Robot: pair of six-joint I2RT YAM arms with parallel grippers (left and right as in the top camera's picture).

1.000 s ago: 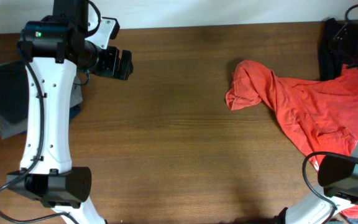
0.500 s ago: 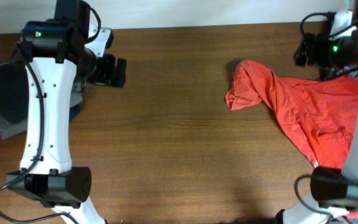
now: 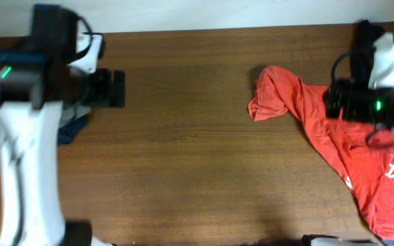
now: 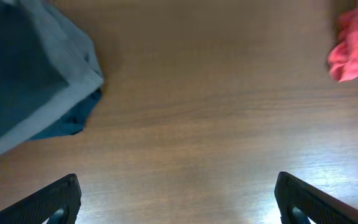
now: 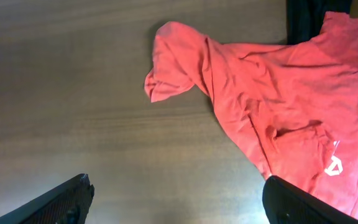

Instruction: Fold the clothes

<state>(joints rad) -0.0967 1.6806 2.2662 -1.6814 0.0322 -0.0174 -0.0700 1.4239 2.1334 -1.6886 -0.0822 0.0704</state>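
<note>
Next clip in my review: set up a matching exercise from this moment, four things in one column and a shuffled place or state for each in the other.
Things
1. red garment
2. blue garment
3. white logo
4. left claw

Places or states
A. peeking out from under grey fabric
B. open, holding nothing
C. crumpled and unfolded on the right side
D. printed on red cloth

Pairs: 1-C, 2-A, 3-D, 4-B
</note>
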